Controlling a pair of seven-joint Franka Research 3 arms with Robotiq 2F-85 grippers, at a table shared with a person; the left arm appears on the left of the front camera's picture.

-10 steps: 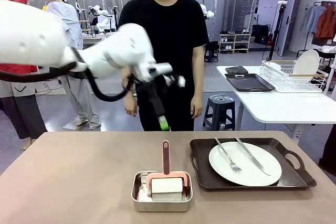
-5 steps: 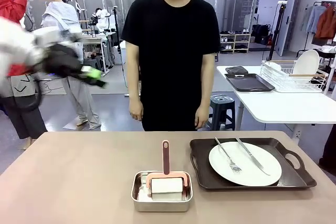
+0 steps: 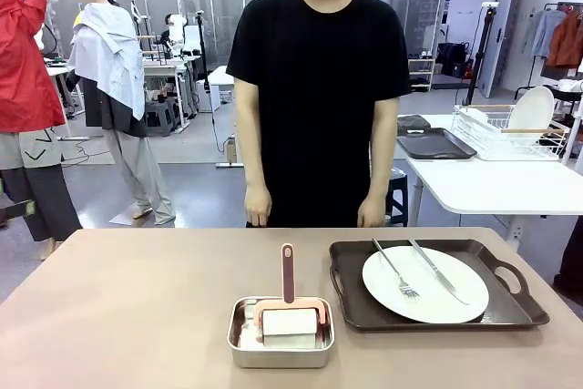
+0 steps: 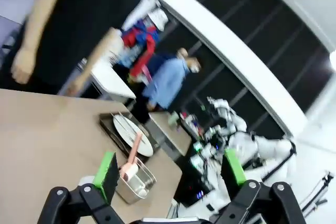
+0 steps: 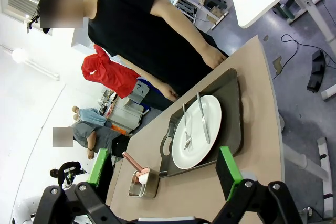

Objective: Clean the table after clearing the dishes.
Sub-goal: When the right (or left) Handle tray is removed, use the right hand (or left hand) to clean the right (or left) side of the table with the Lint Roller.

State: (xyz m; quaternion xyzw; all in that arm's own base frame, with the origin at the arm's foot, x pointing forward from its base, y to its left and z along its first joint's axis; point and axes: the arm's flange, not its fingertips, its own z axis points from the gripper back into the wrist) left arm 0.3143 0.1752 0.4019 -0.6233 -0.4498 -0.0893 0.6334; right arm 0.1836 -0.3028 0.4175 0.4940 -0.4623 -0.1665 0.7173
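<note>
Lying beyond right pincer, white plate

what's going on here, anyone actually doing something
Nothing is being handled right now. The person stands idle at the far side of the table. A plate with fork and knife sits on a dark tray; a pink-handled roller rests in a steel tin beside it. The left end effector and right end effector are open and empty.
</note>
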